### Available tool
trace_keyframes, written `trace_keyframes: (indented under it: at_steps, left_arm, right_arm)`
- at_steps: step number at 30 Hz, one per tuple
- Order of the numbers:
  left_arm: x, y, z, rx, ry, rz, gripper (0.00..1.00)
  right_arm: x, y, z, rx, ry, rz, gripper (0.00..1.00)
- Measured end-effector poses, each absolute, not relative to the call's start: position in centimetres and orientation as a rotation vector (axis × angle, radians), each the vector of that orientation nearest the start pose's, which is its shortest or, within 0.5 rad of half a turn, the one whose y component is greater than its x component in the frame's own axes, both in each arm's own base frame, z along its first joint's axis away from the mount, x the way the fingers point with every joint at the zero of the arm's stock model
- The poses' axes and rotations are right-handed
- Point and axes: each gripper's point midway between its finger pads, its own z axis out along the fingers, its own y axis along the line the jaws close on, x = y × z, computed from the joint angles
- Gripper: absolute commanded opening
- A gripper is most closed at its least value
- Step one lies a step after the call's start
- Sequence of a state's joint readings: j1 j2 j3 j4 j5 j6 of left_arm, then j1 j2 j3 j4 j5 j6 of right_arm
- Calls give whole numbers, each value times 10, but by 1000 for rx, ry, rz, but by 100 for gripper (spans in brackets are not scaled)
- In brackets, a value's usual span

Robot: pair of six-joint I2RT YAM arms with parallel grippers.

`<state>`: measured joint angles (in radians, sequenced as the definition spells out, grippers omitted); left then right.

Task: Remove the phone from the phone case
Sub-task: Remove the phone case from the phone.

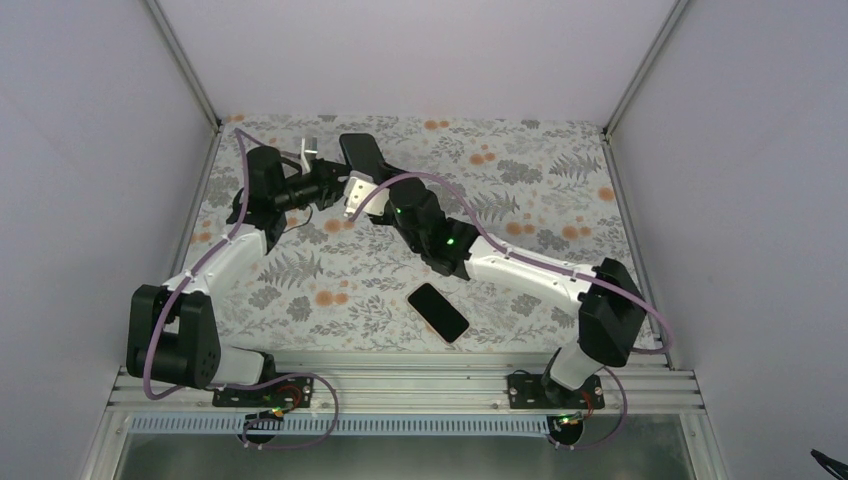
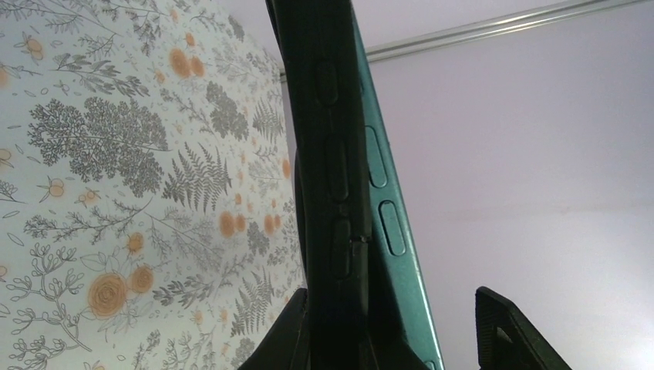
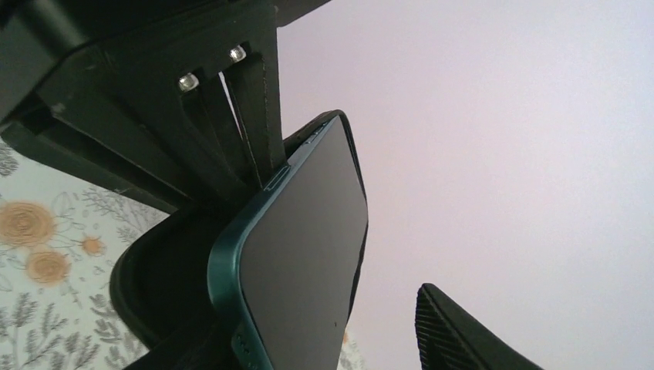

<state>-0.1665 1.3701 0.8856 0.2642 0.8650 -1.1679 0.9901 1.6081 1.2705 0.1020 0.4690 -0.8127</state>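
Two arms are meeting over the far left part of the floral tablecloth (image 1: 560,200), at about 11 o'clock from the table's middle in the top view. The left gripper (image 1: 325,185) is reaching in from 9 o'clock and is holding the black phone case (image 1: 362,158) up off the cloth, with the case sticking out toward 1 o'clock. Its jaws are pressed in as far as they go on the case. In the left wrist view the case's side (image 2: 328,154) with its button bumps is running up the frame, and the teal phone (image 2: 385,216) is sitting just to its 3 o'clock side, partly peeled away. One black finger (image 2: 513,331) is showing at 5 o'clock, a little apart from the phone's edge.

The right gripper (image 1: 350,198) is coming in from 4 o'clock, just beside the left one. Its jaws are standing partly apart and gripping nothing. In the right wrist view its one visible ribbed finger (image 3: 463,331) is sitting at 5 o'clock, clear of the phone's dark screen (image 3: 308,247). The case (image 3: 162,293) is curling away at the phone's 8 o'clock corner, while the left gripper's fingers (image 3: 258,116) are coming down onto the phone's upper edge from 11 o'clock.

A second dark, glossy handset-shaped slab (image 1: 438,312) is lying flat on the cloth at 6 o'clock, well apart from both grippers.
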Motion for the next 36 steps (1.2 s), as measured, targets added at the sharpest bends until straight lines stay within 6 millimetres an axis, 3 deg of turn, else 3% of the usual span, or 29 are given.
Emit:
trace_keyframes:
  at_steps: [7,15,31,36]
  left_arm:
    - [366,-195,269,-302,2040,-1664,3]
    - [366,-194,267,-310,2040,-1658,2]
    - [366,-193,259,-268,2061,-1600,2]
    - [368,-189,247,-290,2093,-1551,2]
  right_arm:
    - [350,384,295,-1168,1298,-383,41]
    - [351,390,288,-1195,1271,-433,5]
    - [350,385,299,-1222,1394,-366,4]
    - [346,381,325,-1150,1416,-287,4]
